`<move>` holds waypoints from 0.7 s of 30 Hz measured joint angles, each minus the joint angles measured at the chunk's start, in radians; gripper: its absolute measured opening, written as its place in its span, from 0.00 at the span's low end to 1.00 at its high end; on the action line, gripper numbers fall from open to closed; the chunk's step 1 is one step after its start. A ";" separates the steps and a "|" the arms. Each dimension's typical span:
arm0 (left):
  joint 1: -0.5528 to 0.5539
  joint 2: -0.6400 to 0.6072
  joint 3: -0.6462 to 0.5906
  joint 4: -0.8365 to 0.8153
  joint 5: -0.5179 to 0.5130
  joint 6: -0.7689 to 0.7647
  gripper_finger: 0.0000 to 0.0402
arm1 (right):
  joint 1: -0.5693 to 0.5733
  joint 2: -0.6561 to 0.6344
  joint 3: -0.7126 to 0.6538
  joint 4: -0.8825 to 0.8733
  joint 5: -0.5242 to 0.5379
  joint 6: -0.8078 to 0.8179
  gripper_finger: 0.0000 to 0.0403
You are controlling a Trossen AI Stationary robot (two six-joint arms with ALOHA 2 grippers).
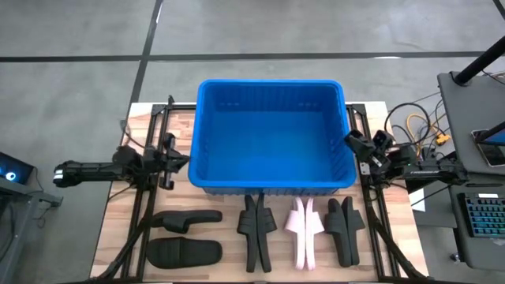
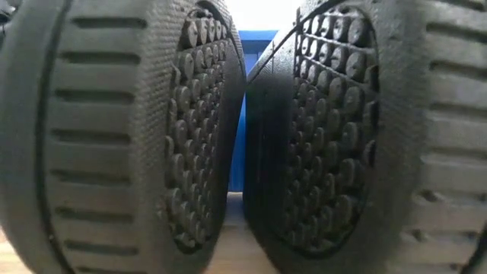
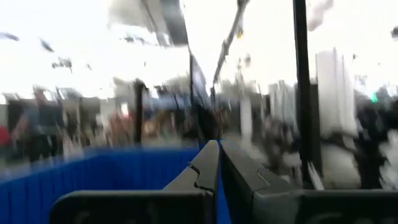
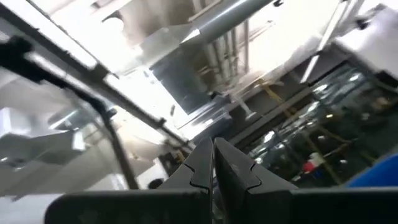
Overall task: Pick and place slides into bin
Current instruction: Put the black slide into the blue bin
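I find the left gripper (image 1: 180, 162) pinched fully together, empty, just beside the bin's (image 1: 272, 183) left wall. The right gripper (image 1: 352, 143) is likewise closed on nothing, at the bin's right rim. The slides (image 1: 256, 229), black pairs and one pink pair (image 1: 304, 229), lie between and below both grippers, untouched.

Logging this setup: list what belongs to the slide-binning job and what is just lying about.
Job: black slides, pink slides, empty blue bin, left gripper and right gripper, both shut beside the bin.
Lying about: keyboard, cables.
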 joint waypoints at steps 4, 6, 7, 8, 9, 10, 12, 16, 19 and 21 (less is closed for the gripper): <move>0.000 0.026 -0.001 0.295 -0.070 0.000 0.00 | 0.000 0.000 0.000 -0.015 0.058 -0.004 0.02; 0.000 0.045 -0.001 0.436 -0.078 -0.004 0.00 | 0.000 0.000 0.000 -0.013 0.087 -0.007 0.02; 0.000 0.055 -0.001 0.502 -0.078 -0.026 0.00 | 0.000 0.000 0.000 -0.013 0.104 -0.007 0.02; 0.000 0.065 -0.001 0.570 -0.078 -0.066 0.00 | 0.000 0.000 0.000 -0.013 0.116 -0.007 0.02; 0.000 0.072 -0.001 0.633 -0.078 -0.107 0.00 | 0.000 0.000 0.000 -0.013 0.127 -0.007 0.02; 0.000 0.076 -0.001 0.685 -0.078 -0.121 0.00 | 0.000 0.000 0.000 -0.013 0.133 -0.007 0.02; 0.000 0.083 -0.001 0.767 -0.077 -0.089 0.00 | 0.000 0.000 0.000 -0.013 0.135 -0.007 0.02; 0.000 0.106 0.010 0.767 -0.091 -0.079 0.00 | 0.000 0.000 0.000 -0.013 0.135 -0.006 0.02; 0.000 0.154 0.055 0.695 -0.141 -0.105 0.06 | 0.000 0.000 0.000 -0.013 0.135 -0.006 0.02; 0.000 0.198 0.092 0.632 -0.156 -0.107 0.12 | 0.000 0.000 0.000 -0.013 0.135 -0.007 0.02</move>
